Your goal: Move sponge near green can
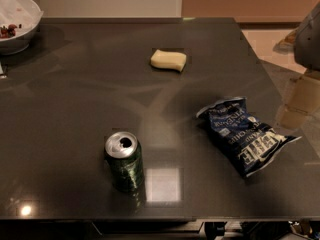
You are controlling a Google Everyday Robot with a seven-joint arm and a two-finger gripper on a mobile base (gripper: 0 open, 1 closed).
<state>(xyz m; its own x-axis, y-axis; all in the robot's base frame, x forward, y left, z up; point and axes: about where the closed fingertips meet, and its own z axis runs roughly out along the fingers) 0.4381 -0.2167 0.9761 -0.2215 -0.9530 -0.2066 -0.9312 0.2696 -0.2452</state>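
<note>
The pale yellow sponge (168,60) lies flat on the dark table (75,109), towards the far middle. The dark green can (124,161) stands upright near the front edge, left of centre, its silver top open. They are far apart, with bare tabletop between them. My gripper (295,106) hangs at the right edge of the view, beyond the table's right side, well away from both and higher than the chip bag. It holds nothing that I can see.
A dark blue chip bag (241,135) with white lettering lies on the right side of the table, between the gripper and the can. A white bowl (17,21) sits at the far left corner. The table's right edge runs diagonally next to the gripper.
</note>
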